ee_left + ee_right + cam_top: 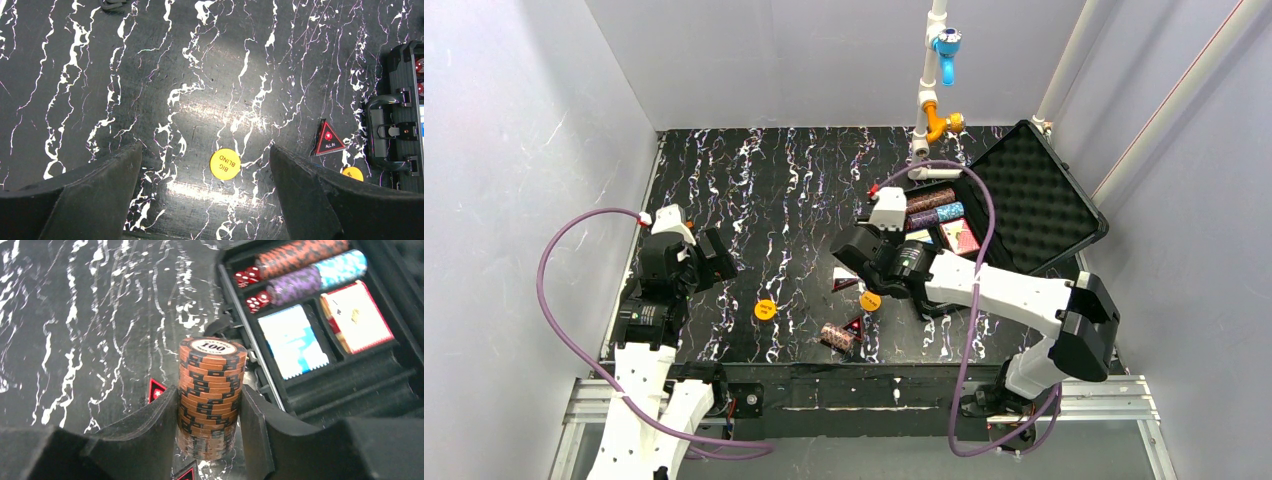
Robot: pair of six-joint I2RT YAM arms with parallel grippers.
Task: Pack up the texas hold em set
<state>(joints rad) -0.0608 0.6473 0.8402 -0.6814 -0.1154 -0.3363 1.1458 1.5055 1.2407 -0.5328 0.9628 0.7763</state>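
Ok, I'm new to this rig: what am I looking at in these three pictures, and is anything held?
Two robot arms, each ending in a two-finger gripper. The wide picture looks down from above; the other two come from wrist cameras. The left gripper is open and empty near a yellow disc. The right gripper is shut on a chip stack beside the open case, which holds chip rolls, dice and two decks. Loose on the table: a second disc, two markers and one chip roll.
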